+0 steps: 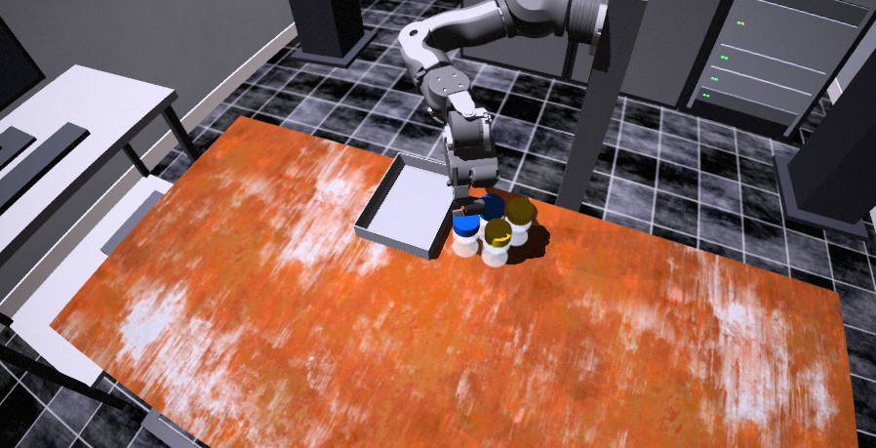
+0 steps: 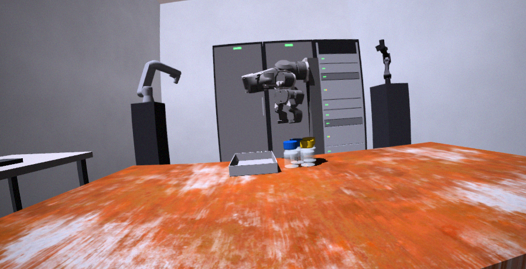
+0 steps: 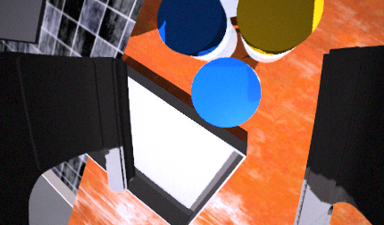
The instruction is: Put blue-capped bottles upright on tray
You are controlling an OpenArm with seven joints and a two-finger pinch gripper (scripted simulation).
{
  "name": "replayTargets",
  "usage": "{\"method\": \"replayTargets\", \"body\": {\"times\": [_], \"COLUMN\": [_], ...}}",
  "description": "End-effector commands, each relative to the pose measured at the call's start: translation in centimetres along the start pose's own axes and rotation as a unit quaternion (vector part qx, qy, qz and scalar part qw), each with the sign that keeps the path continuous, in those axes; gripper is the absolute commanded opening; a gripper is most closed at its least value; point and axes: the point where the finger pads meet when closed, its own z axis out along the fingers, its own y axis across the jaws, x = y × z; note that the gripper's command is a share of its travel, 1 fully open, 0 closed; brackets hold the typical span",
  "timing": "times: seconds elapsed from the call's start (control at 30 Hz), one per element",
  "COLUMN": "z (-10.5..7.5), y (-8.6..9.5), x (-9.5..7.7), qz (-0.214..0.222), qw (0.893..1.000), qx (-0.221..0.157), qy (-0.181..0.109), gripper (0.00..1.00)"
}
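Four clear bottles stand upright in a tight cluster beside the tray, all outside it. The front-left bottle has a blue cap. Behind it is another blue cap. A yellow cap is at the front right, and a second yellow cap is at the back right, mostly hidden in the exterior view. My gripper is open and empty, pointing down above the caps. The front-left blue cap shows between its fingers in the wrist view.
The tray's near wall is close to the front-left blue-capped bottle. The bottles stand with very narrow gaps between them. The orange table's back edge lies just behind the cluster and the tray. The arm's post rises behind it.
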Motion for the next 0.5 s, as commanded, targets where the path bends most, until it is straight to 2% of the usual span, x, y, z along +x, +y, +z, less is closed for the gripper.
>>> {"method": "replayTargets", "body": {"times": [0.0,0.27,0.47], "z": [0.7,4.2,4.2], "y": [-0.1,-0.8,-0.8], "x": [0.0,0.2,0.2], "qz": [0.001,0.004,0.004], "qw": [1.0,1.0,1.0], "qx": [0.0,0.005,0.005], "qy": [0.0,0.002,0.002], "gripper": [0.42,0.42,0.42]}}
